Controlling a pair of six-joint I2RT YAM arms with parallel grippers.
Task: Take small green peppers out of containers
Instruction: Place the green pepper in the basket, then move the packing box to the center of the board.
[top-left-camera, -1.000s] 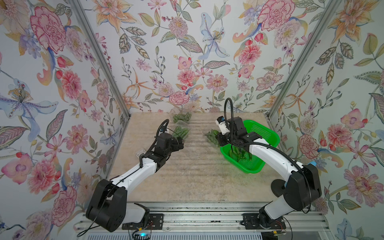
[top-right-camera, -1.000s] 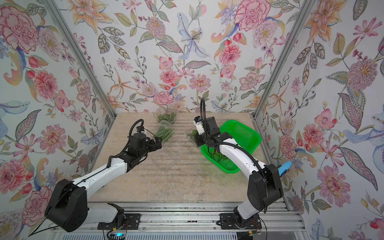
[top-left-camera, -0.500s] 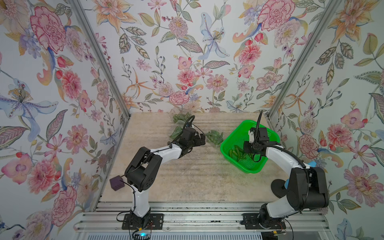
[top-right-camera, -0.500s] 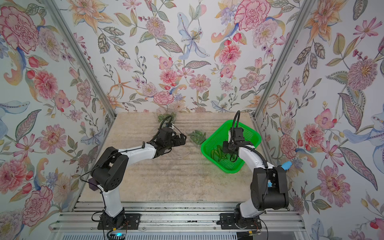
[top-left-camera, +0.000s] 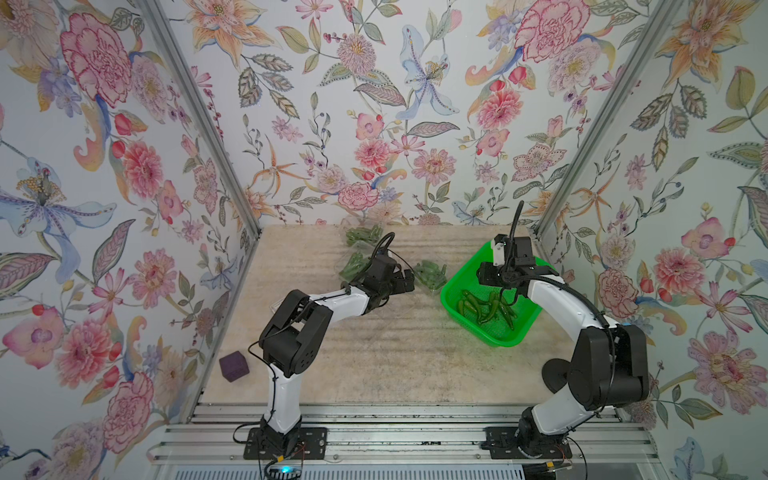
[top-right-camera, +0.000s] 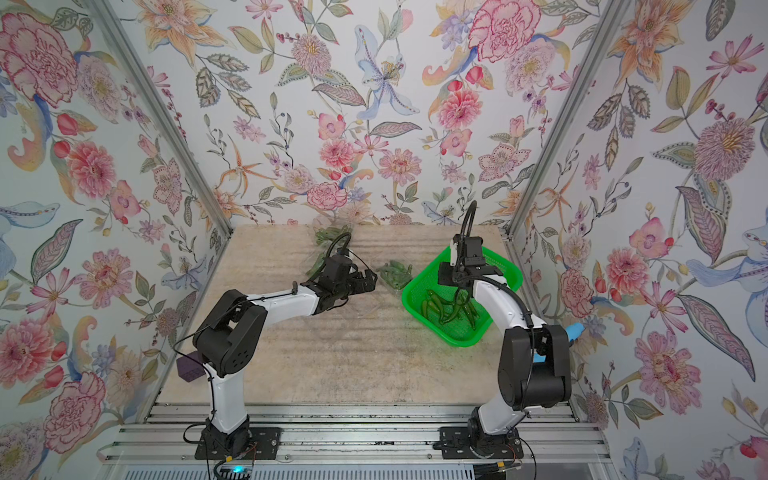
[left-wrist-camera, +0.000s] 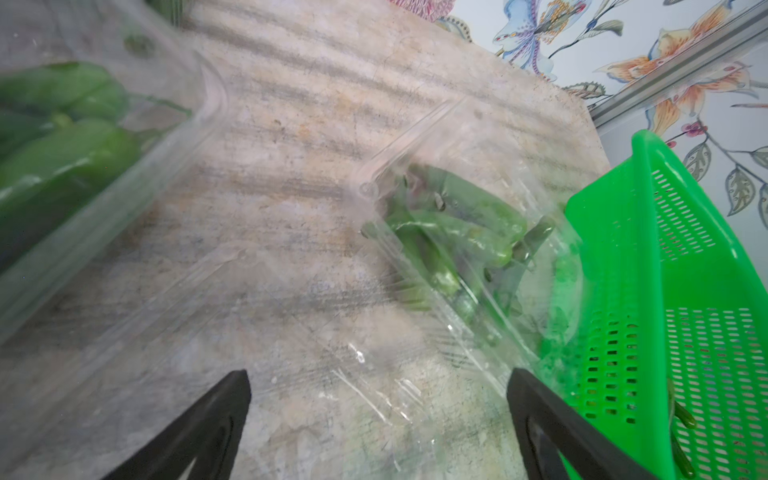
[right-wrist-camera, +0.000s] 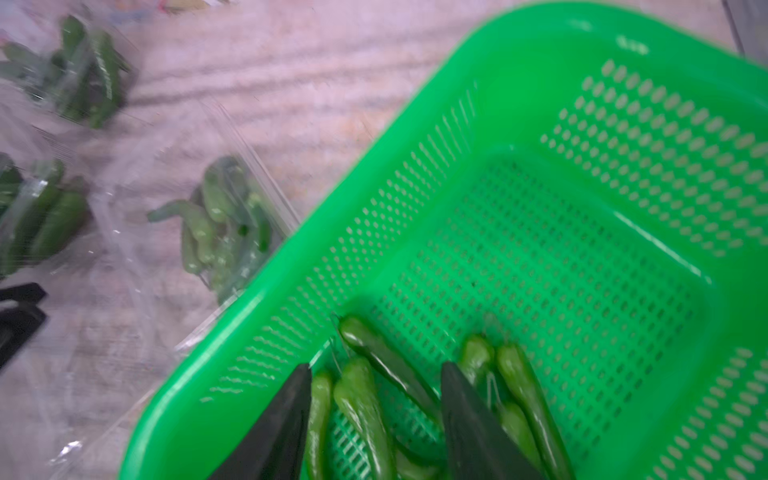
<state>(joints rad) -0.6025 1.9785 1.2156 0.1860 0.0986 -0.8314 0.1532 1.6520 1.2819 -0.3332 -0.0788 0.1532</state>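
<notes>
Bright, even light — soft shadows; right wrist view motion-blurred.

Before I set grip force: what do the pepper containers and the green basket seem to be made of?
Containers: likely thin clear plastic, glossy; peppers show through, walls look crinkled.
Green basket: probably stiffer opaque moulded plastic, smooth sheen, rows of slots.

- Small green peppers (top-left-camera: 484, 306): slim, glossy, dark-green curved pods lie loose and criss-crossed on the floor of the green basket (top-left-camera: 465, 321)
- More peppers sit packed in clear containers (top-left-camera: 430, 274): this one touches the basket's outer wall
- A second container (top-left-camera: 353, 266) and a third container (top-left-camera: 362, 236), both filled, lie farther back
- An empty clear container (left-wrist-camera: 232, 291) lies flat between them
</notes>
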